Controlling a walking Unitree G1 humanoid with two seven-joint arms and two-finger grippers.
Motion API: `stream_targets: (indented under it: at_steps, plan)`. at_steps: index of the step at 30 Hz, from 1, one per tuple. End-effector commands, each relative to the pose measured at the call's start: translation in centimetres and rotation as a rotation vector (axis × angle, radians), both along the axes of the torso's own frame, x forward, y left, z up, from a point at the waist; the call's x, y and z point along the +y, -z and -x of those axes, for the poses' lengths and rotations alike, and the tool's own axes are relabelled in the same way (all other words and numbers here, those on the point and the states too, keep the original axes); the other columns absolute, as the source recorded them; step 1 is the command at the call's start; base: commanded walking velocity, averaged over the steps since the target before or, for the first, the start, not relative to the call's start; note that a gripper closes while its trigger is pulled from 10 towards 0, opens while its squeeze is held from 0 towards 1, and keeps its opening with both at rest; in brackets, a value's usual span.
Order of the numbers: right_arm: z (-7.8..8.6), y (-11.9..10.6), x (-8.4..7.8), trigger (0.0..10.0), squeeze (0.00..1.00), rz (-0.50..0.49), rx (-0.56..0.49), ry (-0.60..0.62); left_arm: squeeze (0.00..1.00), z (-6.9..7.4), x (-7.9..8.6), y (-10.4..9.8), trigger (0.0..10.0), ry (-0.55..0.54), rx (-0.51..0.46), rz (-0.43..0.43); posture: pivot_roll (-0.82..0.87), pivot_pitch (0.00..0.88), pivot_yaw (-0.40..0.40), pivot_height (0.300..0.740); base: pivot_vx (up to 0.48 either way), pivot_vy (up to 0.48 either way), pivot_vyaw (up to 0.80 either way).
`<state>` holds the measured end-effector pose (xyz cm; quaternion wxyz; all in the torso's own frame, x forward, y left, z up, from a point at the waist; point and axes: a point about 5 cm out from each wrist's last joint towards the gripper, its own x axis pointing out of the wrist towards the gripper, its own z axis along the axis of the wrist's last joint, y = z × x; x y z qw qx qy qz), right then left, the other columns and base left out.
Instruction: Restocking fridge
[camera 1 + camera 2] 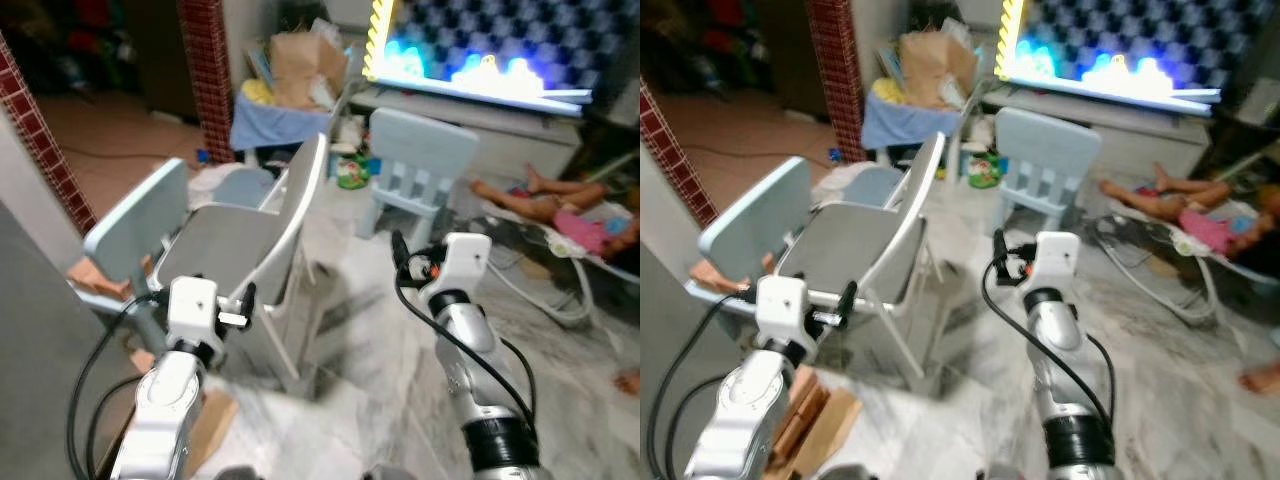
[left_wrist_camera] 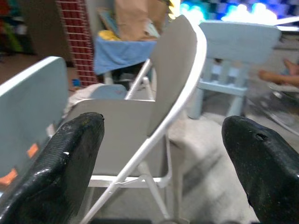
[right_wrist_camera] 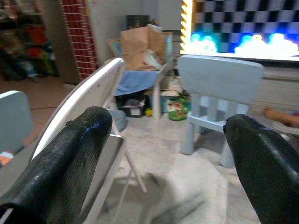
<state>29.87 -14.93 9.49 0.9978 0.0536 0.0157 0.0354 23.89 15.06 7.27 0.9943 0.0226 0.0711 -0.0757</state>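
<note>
Grippers are both raised in front of the robot and both hold nothing. The left gripper (image 2: 161, 154) has its two black fingers (image 2: 70, 163) spread wide apart, and between them stands the grey folding chair (image 1: 250, 250), close ahead but not touched. The right gripper (image 3: 170, 158) is open just as wide; its fingers (image 3: 65, 158) frame the marble floor (image 1: 370, 330) and the pale blue child's chair (image 1: 418, 165), which stands beyond the folding chair. A second pale blue chair (image 1: 135, 215) is just beside the folding chair, on the robot's left. Behind the folding chair, a low table with a blue cloth (image 1: 275, 115) carries a brown paper bag (image 1: 305, 65). A red brick pillar (image 1: 208, 70) rises near that table. A small child lies on the floor, well apart from the folding chair on the robot's right. I cannot make out any fridge among these things.
</note>
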Motion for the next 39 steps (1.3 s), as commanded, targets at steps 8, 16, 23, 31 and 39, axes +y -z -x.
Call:
stream_targets:
  at_steps: [8,16,23,31,39]
  plan:
    - [-0.3,-0.2,-1.0,10.0,0.00,0.001,-0.010,0.031,0.00,-0.1,-1.3,-0.1,10.0,0.041,0.001,-0.043,0.12,0.000,-0.025,0.740,-0.198,0.362,-0.49]
    - [-0.5,-0.2,-0.5,10.0,0.00,-0.007,-0.020,0.020,0.00,-0.2,-1.4,0.0,10.0,0.051,0.007,-0.095,0.13,0.000,-0.024,0.740,-0.475,0.000,0.00]
    - [-0.8,-0.3,-0.4,10.0,0.00,-0.006,-0.023,0.022,0.00,-0.2,-1.6,-0.2,10.0,0.082,0.005,-0.086,0.13,0.000,-0.024,0.740,-0.423,0.000,0.00]
    - [-1.2,-0.5,-0.4,10.0,0.00,-0.004,-0.029,0.029,0.00,0.0,-1.5,-0.9,10.0,0.106,-0.065,-0.085,0.14,0.000,-0.023,0.740,-0.284,0.000,0.00]
    - [-1.2,-0.5,-0.3,10.0,0.00,-0.009,-0.033,0.032,0.00,0.4,-1.0,-1.2,10.0,0.146,-0.075,-0.050,0.15,0.000,-0.021,0.740,0.217,0.000,0.00]
